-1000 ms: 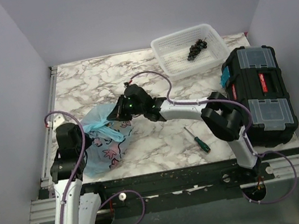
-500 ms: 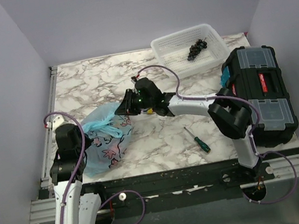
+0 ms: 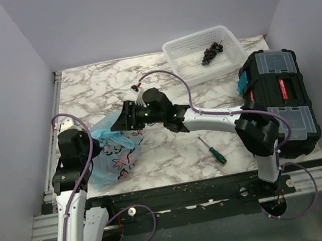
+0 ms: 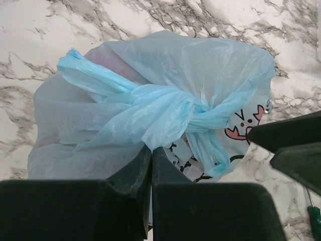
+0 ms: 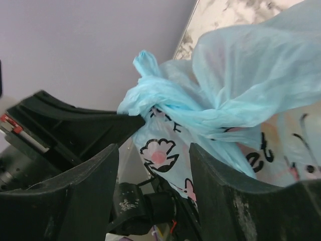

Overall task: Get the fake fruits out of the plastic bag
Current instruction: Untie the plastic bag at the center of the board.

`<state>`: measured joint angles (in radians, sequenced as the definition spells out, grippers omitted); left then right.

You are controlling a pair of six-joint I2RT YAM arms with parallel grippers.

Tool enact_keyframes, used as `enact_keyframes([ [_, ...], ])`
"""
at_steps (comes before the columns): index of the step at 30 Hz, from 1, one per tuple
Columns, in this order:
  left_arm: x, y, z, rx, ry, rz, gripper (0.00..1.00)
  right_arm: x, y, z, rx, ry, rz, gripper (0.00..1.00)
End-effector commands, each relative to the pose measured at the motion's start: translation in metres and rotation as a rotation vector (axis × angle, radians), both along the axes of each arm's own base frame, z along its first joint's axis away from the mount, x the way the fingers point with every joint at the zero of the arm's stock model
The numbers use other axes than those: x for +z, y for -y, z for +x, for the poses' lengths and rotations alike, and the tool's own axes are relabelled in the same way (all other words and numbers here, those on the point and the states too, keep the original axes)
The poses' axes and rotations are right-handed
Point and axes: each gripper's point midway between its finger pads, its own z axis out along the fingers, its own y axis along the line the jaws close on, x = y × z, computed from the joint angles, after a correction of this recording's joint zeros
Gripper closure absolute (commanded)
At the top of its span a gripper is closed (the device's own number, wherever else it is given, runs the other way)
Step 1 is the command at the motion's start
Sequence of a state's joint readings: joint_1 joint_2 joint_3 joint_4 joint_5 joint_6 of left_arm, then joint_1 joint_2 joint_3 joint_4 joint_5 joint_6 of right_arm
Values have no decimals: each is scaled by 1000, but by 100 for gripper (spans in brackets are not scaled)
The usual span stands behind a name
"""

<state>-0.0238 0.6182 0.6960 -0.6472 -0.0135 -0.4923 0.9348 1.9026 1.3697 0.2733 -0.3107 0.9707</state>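
Observation:
The plastic bag (image 3: 117,152), light blue with pink and dark cartoon print, lies at the table's left front with its handles knotted on top. The bag (image 4: 150,75) fills the left wrist view. My left gripper (image 4: 151,149) is shut on the twisted plastic just below the knot. My right gripper (image 5: 153,148) is open, its fingers either side of the printed bag (image 5: 251,75) near the knot, with nothing pinched. From above, the right gripper (image 3: 125,118) sits at the bag's far upper edge and the left gripper (image 3: 93,145) at its near left. The fake fruits are hidden inside the bag.
A white lattice basket (image 3: 181,46) holding a dark grape bunch (image 3: 211,52) stands at the back right. A black toolbox (image 3: 280,100) fills the right side. A green-handled screwdriver (image 3: 213,150) lies in front of the right arm.
My right gripper has opened from shut. It rose a little, staying near the bag's top. The left gripper has kept its hold.

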Motion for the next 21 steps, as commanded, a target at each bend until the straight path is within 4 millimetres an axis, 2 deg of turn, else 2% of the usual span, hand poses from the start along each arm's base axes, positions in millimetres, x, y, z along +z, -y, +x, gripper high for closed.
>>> enact_keyframes([
  [1, 3, -3, 3, -25, 20, 47, 100, -9, -27, -23, 90, 40, -40, 38],
  [11, 4, -1, 7, -34, 35, 41, 100, -44, -25, 2, -55, 16, -197, 33],
  [17, 2, 1, 8, -42, 24, 40, 100, -51, -37, 14, -114, -61, -201, 31],
  [21, 2, 1, 8, -42, 28, 41, 100, -60, -36, 20, -154, -77, -245, 31],
])
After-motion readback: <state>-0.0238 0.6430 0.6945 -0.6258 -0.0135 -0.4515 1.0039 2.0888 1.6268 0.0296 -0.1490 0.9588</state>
